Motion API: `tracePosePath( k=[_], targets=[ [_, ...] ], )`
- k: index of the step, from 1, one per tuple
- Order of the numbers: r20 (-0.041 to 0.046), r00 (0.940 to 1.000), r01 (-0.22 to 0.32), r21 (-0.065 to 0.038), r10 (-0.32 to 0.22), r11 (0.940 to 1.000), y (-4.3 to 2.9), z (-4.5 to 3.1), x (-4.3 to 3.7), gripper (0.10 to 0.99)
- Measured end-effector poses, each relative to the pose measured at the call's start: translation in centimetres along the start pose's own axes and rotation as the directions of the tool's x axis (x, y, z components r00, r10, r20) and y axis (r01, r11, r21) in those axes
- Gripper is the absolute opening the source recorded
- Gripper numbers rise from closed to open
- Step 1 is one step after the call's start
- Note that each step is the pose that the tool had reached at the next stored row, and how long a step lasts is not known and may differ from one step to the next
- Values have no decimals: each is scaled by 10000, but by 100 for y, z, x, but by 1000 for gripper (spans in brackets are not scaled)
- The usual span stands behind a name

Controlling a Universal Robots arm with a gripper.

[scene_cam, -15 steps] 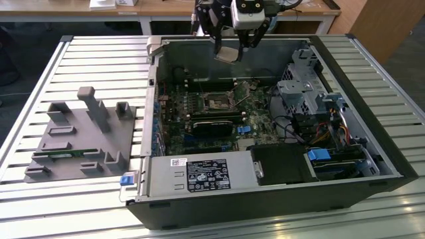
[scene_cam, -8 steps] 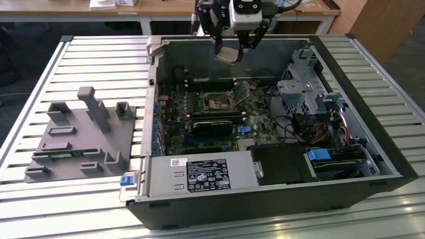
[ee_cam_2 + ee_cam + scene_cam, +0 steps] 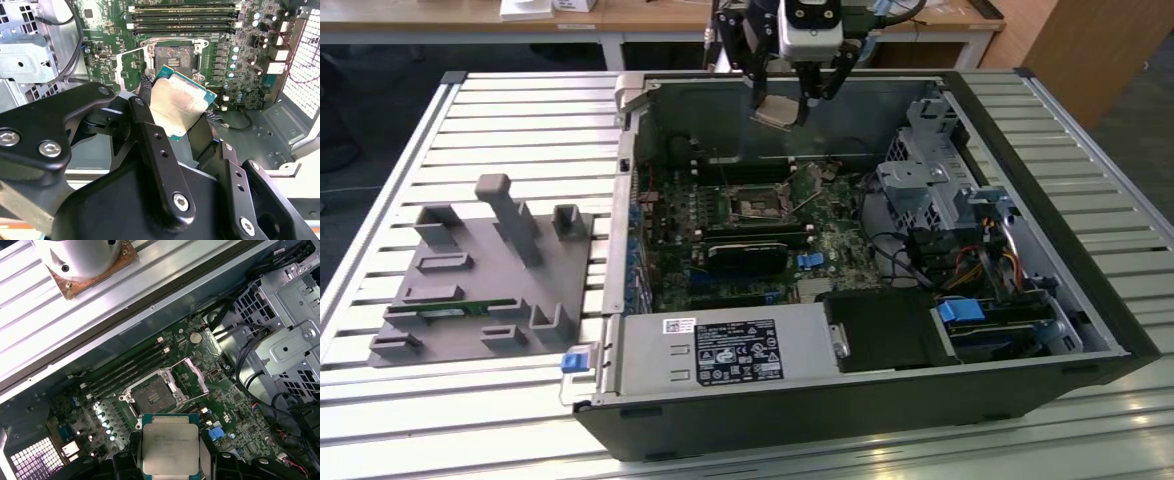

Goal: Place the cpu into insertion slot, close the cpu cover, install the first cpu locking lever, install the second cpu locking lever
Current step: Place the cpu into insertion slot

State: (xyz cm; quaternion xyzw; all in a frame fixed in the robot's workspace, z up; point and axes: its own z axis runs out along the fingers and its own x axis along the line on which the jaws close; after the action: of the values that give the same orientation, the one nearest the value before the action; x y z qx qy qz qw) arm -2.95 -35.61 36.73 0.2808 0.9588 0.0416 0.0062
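A: Room over the insertion slot [image 3: 151, 396]?

B: Plenty. The socket lies bare, with the cpu cover [image 3: 192, 376] swung up on one side of it and the memory slots [image 3: 127, 367] running along the other side. The walls of the computer case [image 3: 707, 125] stand well back from it.

A: And the pincer [image 3: 783, 108]?

B: It hangs well above the slot, up by the case's top edge. Its fingers [image 3: 145, 120] are pressed onto two opposite edges of the cpu [image 3: 180, 102], which is held tilted and clear of the board.
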Motion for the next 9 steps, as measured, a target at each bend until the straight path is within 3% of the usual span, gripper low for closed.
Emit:
tracePosePath(
  k=[9],
  targets=[
    [23, 9996, -275, -4, 275, 9996, -1, 12, 0, 541]
  ],
)
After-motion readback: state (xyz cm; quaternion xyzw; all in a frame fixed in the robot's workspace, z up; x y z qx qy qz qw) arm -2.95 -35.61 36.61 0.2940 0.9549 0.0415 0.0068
